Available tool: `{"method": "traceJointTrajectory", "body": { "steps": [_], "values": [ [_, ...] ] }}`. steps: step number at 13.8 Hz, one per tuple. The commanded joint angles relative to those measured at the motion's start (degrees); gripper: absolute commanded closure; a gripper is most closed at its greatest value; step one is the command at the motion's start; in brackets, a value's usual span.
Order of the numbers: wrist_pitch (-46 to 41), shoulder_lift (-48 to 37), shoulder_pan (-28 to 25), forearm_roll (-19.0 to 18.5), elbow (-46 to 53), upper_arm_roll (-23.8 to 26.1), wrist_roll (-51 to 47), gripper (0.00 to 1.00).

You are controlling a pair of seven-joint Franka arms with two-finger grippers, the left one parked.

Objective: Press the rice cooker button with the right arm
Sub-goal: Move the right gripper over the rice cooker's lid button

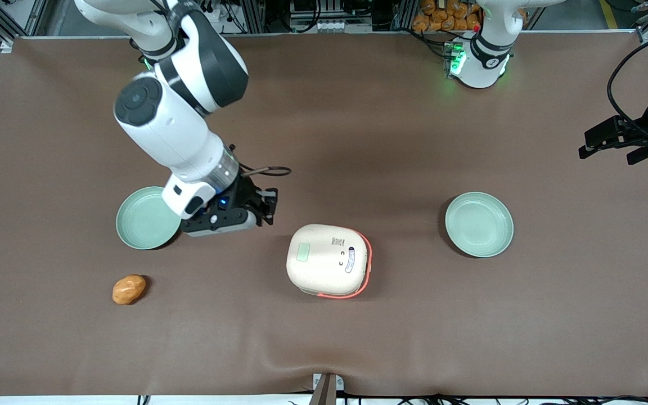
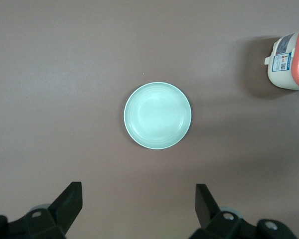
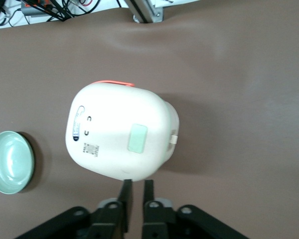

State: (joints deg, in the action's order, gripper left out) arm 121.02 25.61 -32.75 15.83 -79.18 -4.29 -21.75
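Cream cooker: the rice cooker (image 1: 328,260), lid shut, sits at centre frame in the front view on the brown table (image 1: 358,140), a pale green button (image 1: 302,251) on its lid.
Right arm: the right arm (image 1: 178,107) reaches down from upper left of the frame.
Gripper: the gripper (image 1: 265,211) hovers just beside the cooker, apart from it, fingers (image 3: 125,199) nearly together on nothing.
Plates: 2 mint-green plates (image 1: 147,218) (image 1: 478,224) flank the cooker.
Lower left of the frame: 1 orange-brown lump (image 1: 129,289) lies alone.

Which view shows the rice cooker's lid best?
The right wrist view: the rice cooker sits mid-view, closed lid up, just ahead of the hand with fingers nearly together. The front view shows it smaller; the left wrist view catches only its side.
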Motion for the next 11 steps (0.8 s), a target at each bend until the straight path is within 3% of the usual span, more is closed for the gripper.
{"method": "traceJointTrajectory", "body": {
  "steps": [1,11],
  "values": [
    [1.0,2.8,-1.2,2.2,2.1,-0.7,-1.0,1.0],
    [15.4,11.5,-3.5,3.7,2.5,-0.8,-0.3,1.0]
  ]
}}
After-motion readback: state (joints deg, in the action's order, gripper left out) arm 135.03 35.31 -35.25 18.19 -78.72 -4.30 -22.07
